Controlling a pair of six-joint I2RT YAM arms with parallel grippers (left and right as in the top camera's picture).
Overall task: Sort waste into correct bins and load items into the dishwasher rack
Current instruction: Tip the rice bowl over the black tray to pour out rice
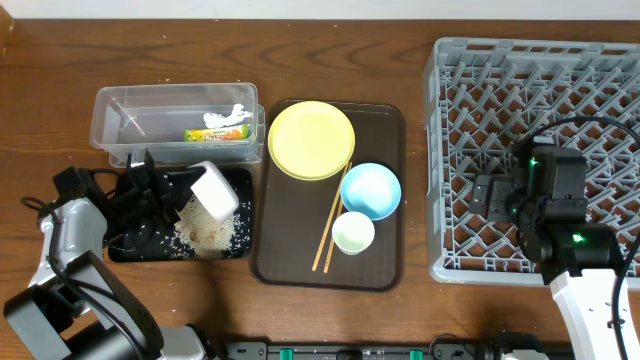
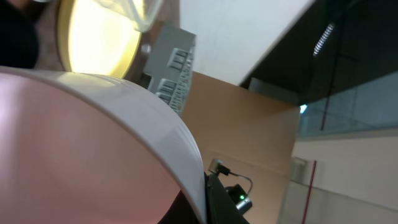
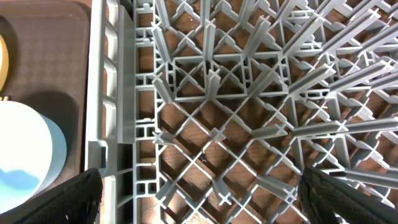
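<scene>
Jaws of the left gripper [image 1: 188, 183] pinch shut on one tilted white bowl [image 1: 213, 190]; below them one rice heap [image 1: 205, 232] lies in the black tray [image 1: 125, 250], and a slip could scatter grains past its rim. Rightward: one yellow plate [image 1: 311, 140], one blue bowl [image 1: 370, 190], one cup [image 1: 353, 232], two chopsticks [image 1: 328, 240]; the right gripper [image 1: 488, 196] has its jaws gaping empty over the rack [image 1: 440, 150].

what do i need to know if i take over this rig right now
Grip: left fingers shut on the white bowl, tilted over the black tray; right fingers open, holding nothing, above the dishwasher rack.
Done: rice lies on the black tray; snack wrapper and white scrap are in the clear tub.
Left: yellow plate, blue bowl, small white cup and chopsticks sit on the brown serving tray. Nothing shows in the rack yet; the white bowl goes there too.
</scene>
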